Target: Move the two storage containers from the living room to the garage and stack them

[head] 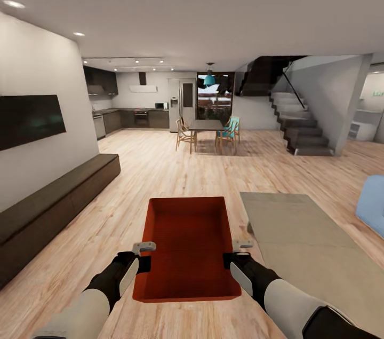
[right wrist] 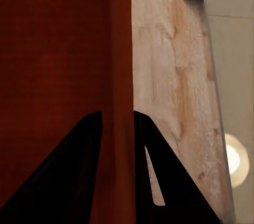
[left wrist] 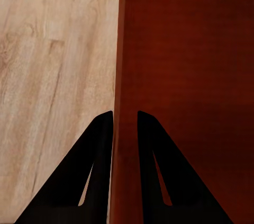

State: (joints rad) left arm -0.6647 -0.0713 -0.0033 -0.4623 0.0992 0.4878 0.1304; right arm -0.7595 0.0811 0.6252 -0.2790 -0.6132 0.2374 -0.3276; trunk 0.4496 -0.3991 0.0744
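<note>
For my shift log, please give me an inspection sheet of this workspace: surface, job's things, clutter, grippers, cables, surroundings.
Surface: light wood plank floor.
Job's things: one orange-red bin, open top, empty, held between both arms above the floor.
Clutter: nothing seen.
Grippers: left gripper shut on the bin's wall; right gripper shut on the opposite wall.
Cables: nothing seen.
Surroundings: grey coffee table at right, dark low cabinet at left, dining table, stairs, kitchen ahead.
</note>
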